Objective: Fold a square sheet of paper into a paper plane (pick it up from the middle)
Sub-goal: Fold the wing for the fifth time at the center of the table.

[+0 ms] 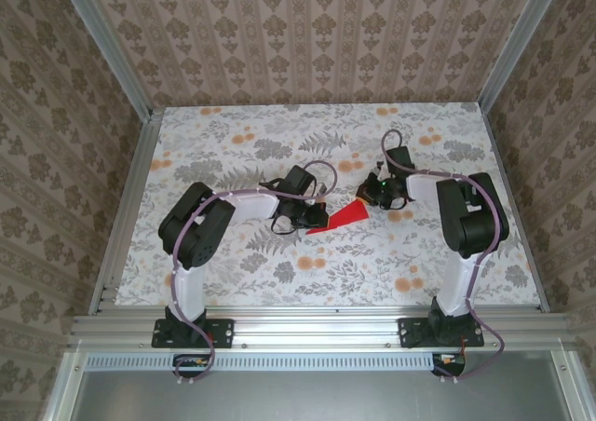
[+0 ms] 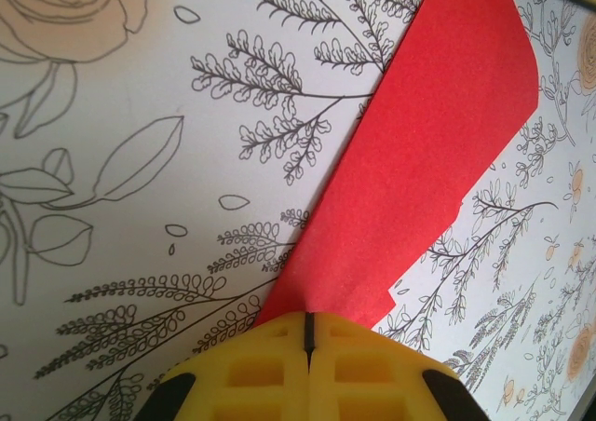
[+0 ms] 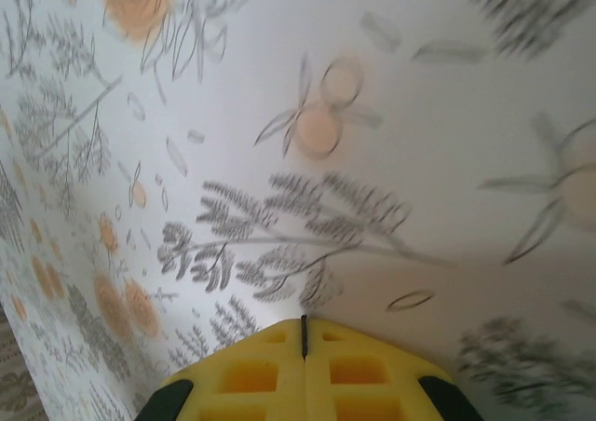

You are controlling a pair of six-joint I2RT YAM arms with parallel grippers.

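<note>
Two end effectors here, both clenched. The left end effector (image 2: pixel 307 328) has its yellow tips touching the narrow end of the paper plane (image 2: pixel 428 151). That plane is really just a half-done red wedge for now, lying on the floral desk (image 2: pixel 112 207) roughly midway between the arms. From the wrist view I can't tell if the paper is nipped between the pads or only pinned under them. The right end effector (image 3: pixel 304 332) is clamped on nothing, just beside the plane's wide end, over bare desk pattern.

My read is we're mid-fold, somewhere around creasing or setting up the next flap. To do it well, I'd use the left one as an anchor at the narrow end so the thin paper can't skate around. The right one would then work the wide end, where one corner seems a bit curled. Line up the edges before pressing, then run the crease outward from the narrow end, slowly. Thin paper like this probably crumples or tears if it gets dragged.
</note>
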